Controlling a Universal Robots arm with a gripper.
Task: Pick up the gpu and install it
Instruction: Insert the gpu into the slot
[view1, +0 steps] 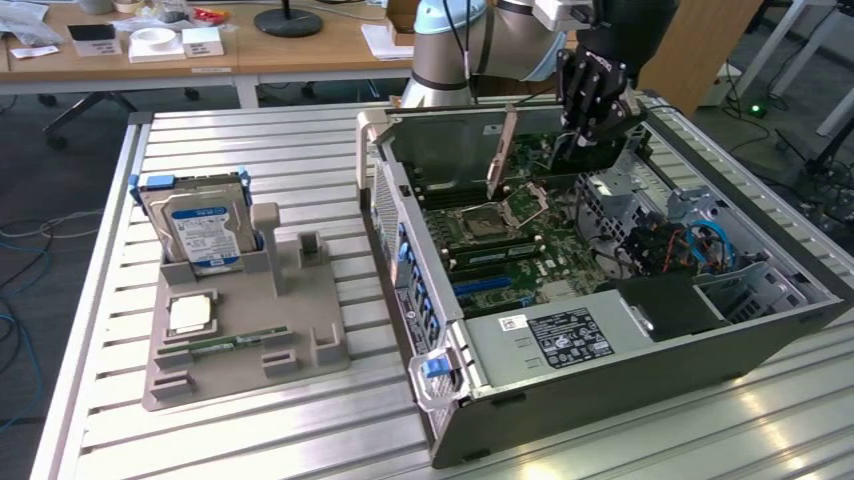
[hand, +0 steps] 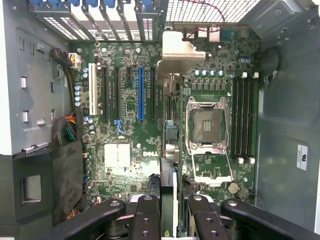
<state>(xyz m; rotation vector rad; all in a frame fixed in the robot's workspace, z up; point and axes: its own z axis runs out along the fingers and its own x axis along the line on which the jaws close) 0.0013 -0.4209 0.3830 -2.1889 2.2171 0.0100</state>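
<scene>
At the lower left of the exterior view, on the slatted tabletop (view1: 267, 150), a grey holder (view1: 247, 350) keeps the spare parts sorted. The hard drive (view1: 200, 230) stands upright in its cradle and the narrow memory stick (view1: 220, 343) lies flat in front of it, I think so that each can be taken from above.

To the right, the computer case (view1: 747, 330) lies on its side with the open face up, which gives the arm free way down to the motherboard (view1: 514, 250). Farther back, in the upper middle of the frame, the end effector (view1: 587, 130) hangs over the rear part of the board.

In the wrist view the end effector (hand: 169, 200) is clamped on the gpu (hand: 170, 150), pressing it from both faces. The card is seen edge-on, raised above the board, its line falling between the long blue slot (hand: 140, 92) and the CPU socket (hand: 207, 125) — not seated in any slot, as I judge. Its silver bracket (hand: 177, 47) points to the perforated rear wall — probably because it must meet the openings there.
</scene>
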